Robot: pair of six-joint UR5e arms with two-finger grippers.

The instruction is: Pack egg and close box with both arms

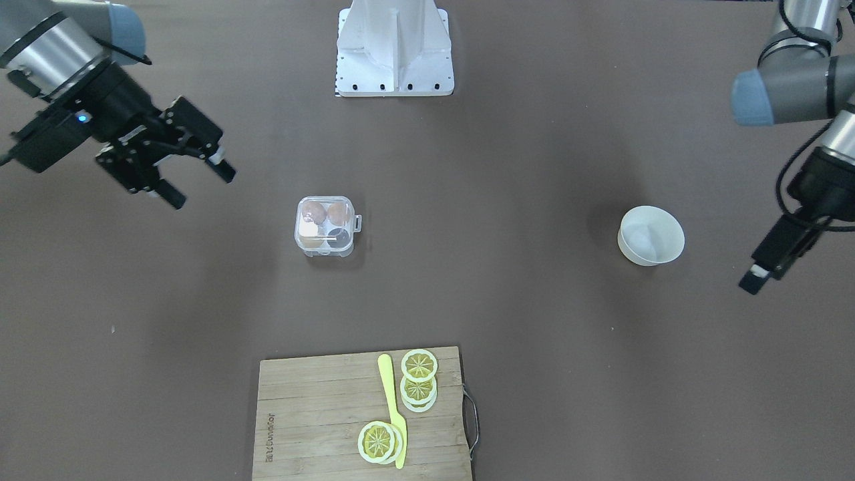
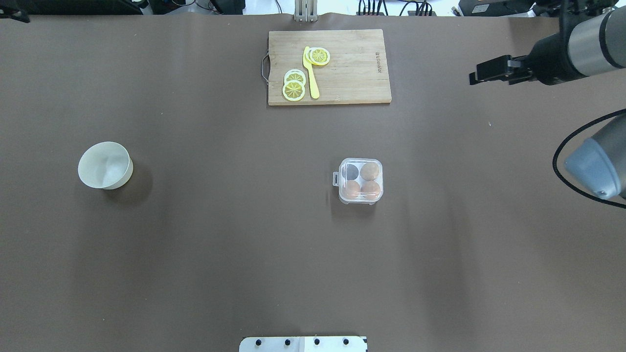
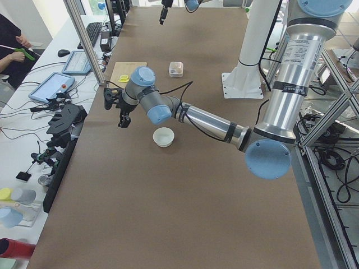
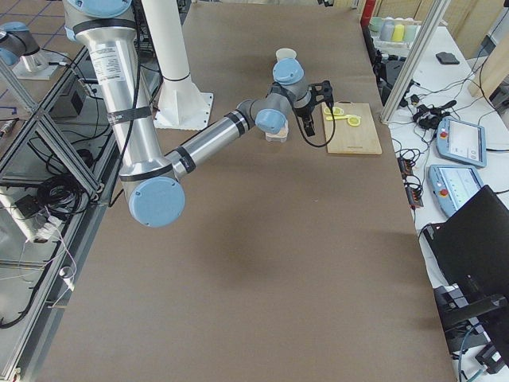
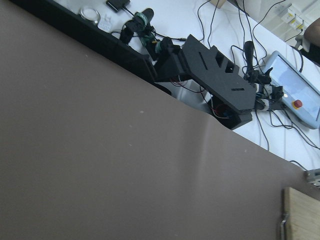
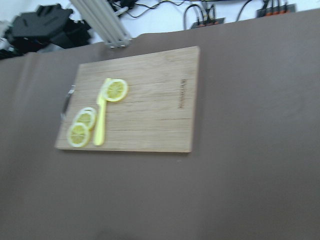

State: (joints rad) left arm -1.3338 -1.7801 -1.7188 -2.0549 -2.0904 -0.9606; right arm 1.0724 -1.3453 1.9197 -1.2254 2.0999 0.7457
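Note:
The clear plastic box [image 1: 324,226] stands mid-table, also in the overhead view [image 2: 361,180], with its lid down and the latch tab [image 2: 336,179] on its side. Through the lid I see three eggs: two orange-brown eggs [image 2: 370,170] [image 2: 370,188] and a third egg [image 2: 353,187]. The fourth cell [image 2: 351,171] looks dark. My right gripper [image 1: 203,188] is open and empty, raised well away from the box. My left gripper [image 1: 761,275] hangs beyond the white bowl, seen edge-on; it looks open and holds nothing.
A white bowl [image 1: 651,235] stands on my left side and looks empty. A wooden cutting board [image 1: 364,414] with lemon slices [image 1: 419,365] and a yellow knife [image 1: 394,411] lies at the far edge. The white robot base [image 1: 394,47] is at my edge.

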